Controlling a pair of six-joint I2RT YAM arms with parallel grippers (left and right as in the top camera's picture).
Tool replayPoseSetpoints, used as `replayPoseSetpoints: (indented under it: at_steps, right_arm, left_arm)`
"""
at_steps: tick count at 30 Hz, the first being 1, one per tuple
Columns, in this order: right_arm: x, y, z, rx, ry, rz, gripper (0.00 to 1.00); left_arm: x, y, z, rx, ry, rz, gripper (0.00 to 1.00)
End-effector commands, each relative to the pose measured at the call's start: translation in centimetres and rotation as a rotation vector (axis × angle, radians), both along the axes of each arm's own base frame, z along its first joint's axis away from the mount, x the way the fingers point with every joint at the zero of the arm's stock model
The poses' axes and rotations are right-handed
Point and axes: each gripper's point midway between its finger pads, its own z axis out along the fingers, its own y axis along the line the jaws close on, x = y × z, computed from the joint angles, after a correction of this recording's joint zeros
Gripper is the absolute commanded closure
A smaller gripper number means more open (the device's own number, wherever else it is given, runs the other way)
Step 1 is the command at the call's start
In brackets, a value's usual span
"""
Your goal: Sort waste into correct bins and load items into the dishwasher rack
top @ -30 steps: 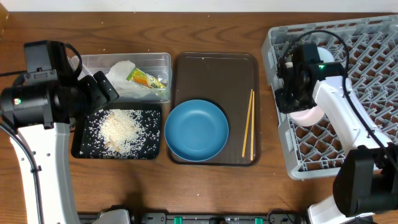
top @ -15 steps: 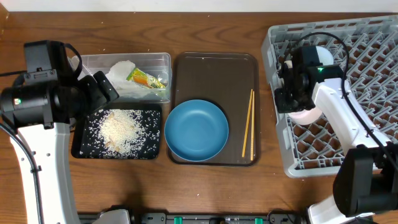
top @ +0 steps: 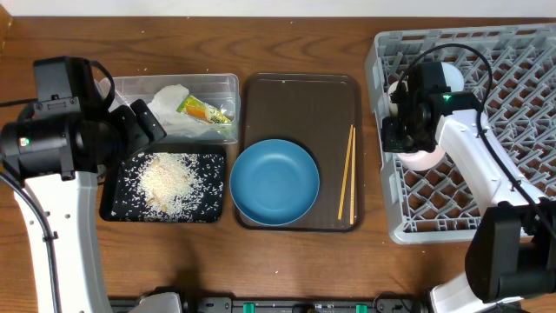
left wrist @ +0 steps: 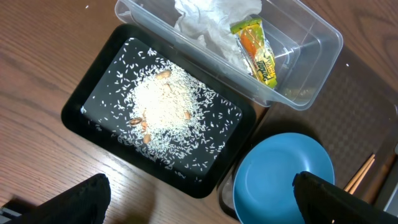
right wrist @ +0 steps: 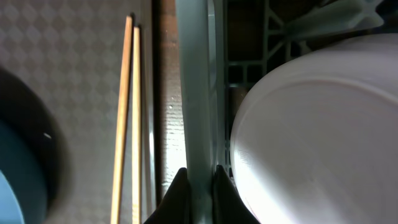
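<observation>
Between my right fingertips point(right wrist: 178, 190) sits the grey side wall of the dishwasher rack point(right wrist: 198, 93). My right jaws are clenched on it, having narrowed from a loose gap a second ago to a full pinch. With that grip the rack has swung: its near corner has slid toward the brown serving tray point(top: 300, 96), so the wall lies straighter along the tray than it did.

Just inside the wall, close against my wrist, the white bowl point(right wrist: 311, 137) rests in the rack. Another pale round piece sits beyond it, too hidden by my arm to name. Just outside the wall, the chopsticks point(top: 347, 172) lie side by side on the brown tray, with the blue plate point(top: 274, 182) near them at the tray's near end.

Farther off, the napkin point(top: 169, 100) and the snack wrapper point(top: 204, 110) lie in the clear tub point(top: 221, 83), and the rice point(top: 169, 181) is spread in the black tray point(top: 117, 204), both on the bench point(top: 261, 269). My left jaws are released wide, hanging over the black tray and holding nothing.

I judge the waste sorted — what remains is loading the plate and chopsticks, and the shifted rack puts its pegs nearer to both.
</observation>
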Motion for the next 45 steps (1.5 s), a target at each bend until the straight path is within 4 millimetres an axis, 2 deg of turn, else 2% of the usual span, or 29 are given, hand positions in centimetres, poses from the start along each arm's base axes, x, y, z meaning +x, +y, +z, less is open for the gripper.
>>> replayPoseSetpoints:
  at_steps: [1,37,45]
  right_arm:
    - [-0.1,2.0,0.2,0.115,0.025,-0.071,0.99]
    - [0.0,2.9,0.5,0.172,0.031,-0.084,0.99]
    - [-0.1,3.0,0.4,0.161,0.023,-0.033,0.99]
  left_arm:
    - [-0.1,0.4,0.0,0.016,0.005,0.006,0.04]
    - [-0.1,0.4,0.0,0.016,0.005,0.006,0.04]
    - [-0.1,0.4,0.0,0.016,0.005,0.006,0.04]
